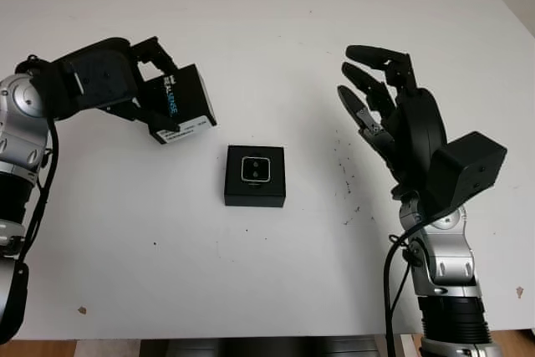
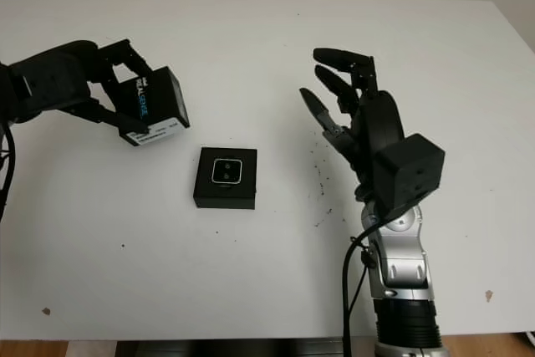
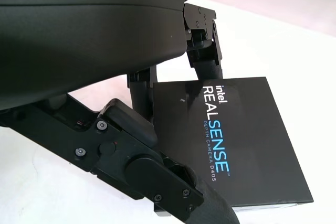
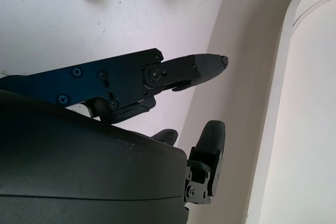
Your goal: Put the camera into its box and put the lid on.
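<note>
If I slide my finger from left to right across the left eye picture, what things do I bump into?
Left hand → the lid it holds → box with the camera inside → right hand, open above the table.

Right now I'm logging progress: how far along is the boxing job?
Done: the camera sits in the open box at mid-table. In hand: the left hand holds the RealSense lid up, left of the box. Left: setting the lid on. The right hand is open, raised at right.
</note>
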You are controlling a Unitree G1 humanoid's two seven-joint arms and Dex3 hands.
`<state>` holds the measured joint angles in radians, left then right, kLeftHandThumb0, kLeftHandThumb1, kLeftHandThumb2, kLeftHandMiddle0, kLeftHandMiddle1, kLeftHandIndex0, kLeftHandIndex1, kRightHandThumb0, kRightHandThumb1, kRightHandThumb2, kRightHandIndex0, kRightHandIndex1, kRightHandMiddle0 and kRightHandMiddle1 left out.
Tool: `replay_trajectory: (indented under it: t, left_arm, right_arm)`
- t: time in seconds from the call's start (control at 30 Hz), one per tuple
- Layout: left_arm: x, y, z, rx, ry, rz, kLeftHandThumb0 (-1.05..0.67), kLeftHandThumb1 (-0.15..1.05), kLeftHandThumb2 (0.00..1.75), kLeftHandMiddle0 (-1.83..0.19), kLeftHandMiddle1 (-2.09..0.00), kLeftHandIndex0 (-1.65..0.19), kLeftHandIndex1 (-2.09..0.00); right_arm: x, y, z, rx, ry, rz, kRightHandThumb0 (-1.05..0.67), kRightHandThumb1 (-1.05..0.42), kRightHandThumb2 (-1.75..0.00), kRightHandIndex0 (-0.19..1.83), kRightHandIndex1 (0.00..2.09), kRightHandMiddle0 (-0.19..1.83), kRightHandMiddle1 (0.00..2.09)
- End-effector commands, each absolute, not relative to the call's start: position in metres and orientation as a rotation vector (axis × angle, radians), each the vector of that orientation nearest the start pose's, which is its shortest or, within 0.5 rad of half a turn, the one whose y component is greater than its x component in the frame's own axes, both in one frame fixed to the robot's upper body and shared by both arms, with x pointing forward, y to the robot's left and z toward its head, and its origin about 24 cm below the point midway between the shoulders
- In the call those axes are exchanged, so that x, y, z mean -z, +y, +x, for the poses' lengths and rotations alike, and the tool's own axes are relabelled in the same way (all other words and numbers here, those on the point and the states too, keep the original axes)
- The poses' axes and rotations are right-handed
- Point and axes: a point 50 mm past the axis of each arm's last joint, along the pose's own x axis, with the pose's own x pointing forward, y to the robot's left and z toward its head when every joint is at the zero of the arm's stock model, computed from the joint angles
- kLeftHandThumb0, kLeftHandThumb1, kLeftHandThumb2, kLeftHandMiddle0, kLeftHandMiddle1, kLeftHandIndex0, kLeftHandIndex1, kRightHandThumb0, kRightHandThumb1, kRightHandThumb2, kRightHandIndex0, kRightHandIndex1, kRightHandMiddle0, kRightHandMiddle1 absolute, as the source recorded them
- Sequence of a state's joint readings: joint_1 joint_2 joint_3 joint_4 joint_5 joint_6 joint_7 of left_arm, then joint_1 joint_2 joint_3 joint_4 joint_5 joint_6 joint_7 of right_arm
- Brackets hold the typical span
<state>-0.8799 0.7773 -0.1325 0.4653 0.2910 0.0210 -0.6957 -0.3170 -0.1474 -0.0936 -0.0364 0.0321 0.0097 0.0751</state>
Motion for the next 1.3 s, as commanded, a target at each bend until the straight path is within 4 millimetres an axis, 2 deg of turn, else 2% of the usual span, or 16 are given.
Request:
replay_trajectory:
  t: [0.0,0.17,0.37,0.47,0.7,0.83,0.93,1.0,1.03,1.27]
  left_arm:
    - [-0.259,0.245,0.361,0.396,-0.034,1.088,-0.18,0.89,0.05,-0.25,-1.76,-0.23,-1.71]
    - [-0.269,0.24,0.354,0.451,0.007,1.128,-0.19,0.9,0.06,-0.29,-1.89,-0.21,-1.75]
    - [-0.273,0.231,0.346,0.51,0.049,1.182,-0.23,0.9,0.05,-0.28,-1.76,-0.21,-1.75]
    - [-0.272,0.225,0.341,0.535,0.046,1.194,-0.23,0.89,0.05,-0.28,-1.78,-0.21,-1.7]
    - [-0.261,0.213,0.34,0.532,0.055,1.191,-0.22,0.89,0.05,-0.2,-1.79,-0.19,-1.72]
    - [-0.255,0.206,0.341,0.516,0.067,1.156,-0.23,0.9,0.06,-0.14,-1.86,-0.17,-1.82]
    - [-0.249,0.202,0.342,0.526,0.044,1.123,-0.22,0.91,0.06,-0.16,-1.83,-0.17,-1.82]
    - [-0.245,0.198,0.342,0.527,0.04,1.117,-0.23,0.91,0.06,-0.14,-1.7,-0.16,-1.8]
    - [-0.243,0.197,0.343,0.53,0.037,1.108,-0.23,0.91,0.06,-0.15,-1.7,-0.17,-1.79]
    - [-0.23,0.189,0.344,0.591,0.024,1.089,-0.23,0.92,0.06,-0.16,-1.87,-0.2,-1.77]
  right_arm:
    - [-0.137,-0.172,0.302,-0.055,-0.342,-0.106,-0.54,-1.05,-0.13,0.08,0.61,-0.03,1.15]
    - [-0.136,-0.172,0.302,-0.051,-0.34,-0.11,-0.54,-1.05,-0.12,0.07,0.62,-0.02,1.15]
    - [-0.136,-0.171,0.302,-0.057,-0.349,-0.114,-0.54,-1.05,-0.12,0.08,0.64,-0.02,1.14]
    - [-0.136,-0.169,0.301,-0.057,-0.344,-0.106,-0.53,-1.05,-0.12,0.07,0.64,-0.03,1.14]
    - [-0.136,-0.169,0.3,-0.051,-0.341,-0.105,-0.52,-1.05,-0.12,0.05,0.63,-0.02,1.11]
    - [-0.136,-0.169,0.3,-0.045,-0.338,-0.103,-0.53,-1.05,-0.11,0.06,0.64,-0.01,1.12]
    - [-0.136,-0.169,0.301,-0.048,-0.333,-0.099,-0.53,-1.05,-0.11,0.06,0.65,-0.02,1.13]
    - [-0.136,-0.169,0.3,-0.048,-0.335,-0.105,-0.53,-1.05,-0.11,0.06,0.65,-0.02,1.13]
    - [-0.136,-0.168,0.3,-0.048,-0.336,-0.107,-0.52,-1.05,-0.11,0.06,0.65,-0.02,1.13]
    - [-0.136,-0.169,0.3,-0.038,-0.336,-0.1,-0.52,-1.05,-0.11,0.06,0.65,-0.01,1.13]
